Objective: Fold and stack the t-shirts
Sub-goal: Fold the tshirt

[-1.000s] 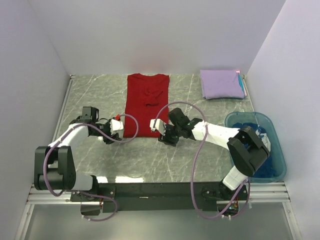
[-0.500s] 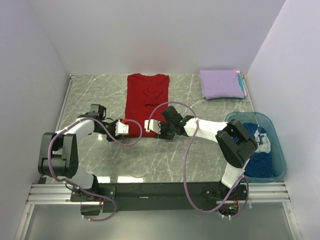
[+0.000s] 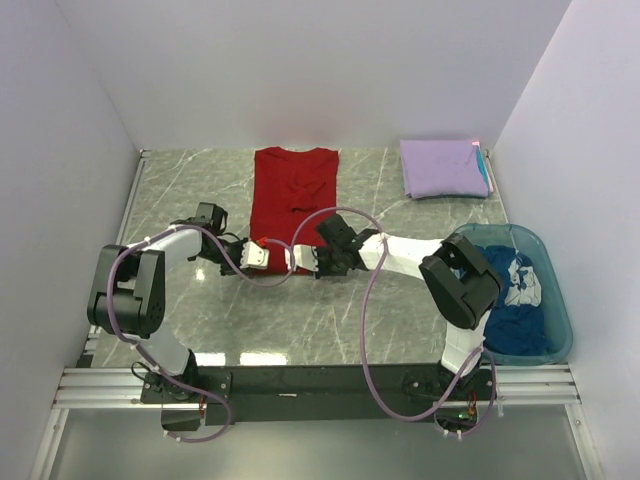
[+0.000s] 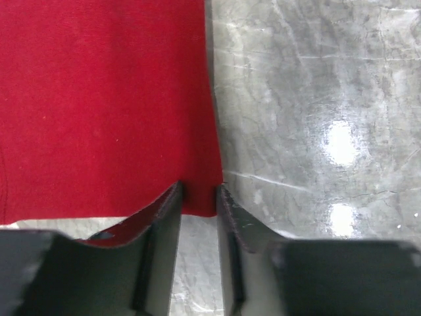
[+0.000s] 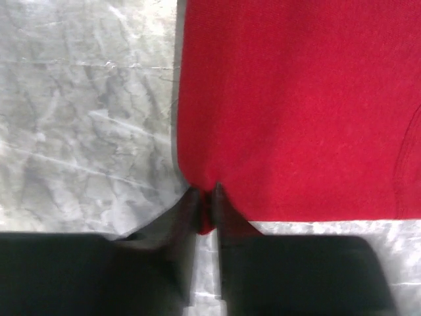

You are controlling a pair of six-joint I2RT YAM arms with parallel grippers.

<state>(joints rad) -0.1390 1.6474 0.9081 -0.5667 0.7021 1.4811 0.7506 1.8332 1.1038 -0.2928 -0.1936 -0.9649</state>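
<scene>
The red t-shirt is laid flat on the grey marbled bench, left of centre, as a long narrow rectangle. Its long axis runs from the near side to the far wall, and its hem is turned toward the arms. The cloth is a plain matte knit with a fine weave, shown close in the left wrist view and the right wrist view, while the bench surface is smooth and glossy with bright reflections. The left hand is set at the near left corner of the hem. Its dark fingers are drawn in narrowly on either side of that corner and the hem is lifted slightly beside one of them, but whether the cloth is truly clamped cannot be told from this view. The right hand is placed at the near right corner, where its fingers are closed almost together with a small pucker of red cloth pinched between them. The lavender t-shirt is folded into a neat square at the far right of the bench. The dark blue t-shirt, marked with white print, is crumpled inside the translucent teal tub at the right edge.
</scene>
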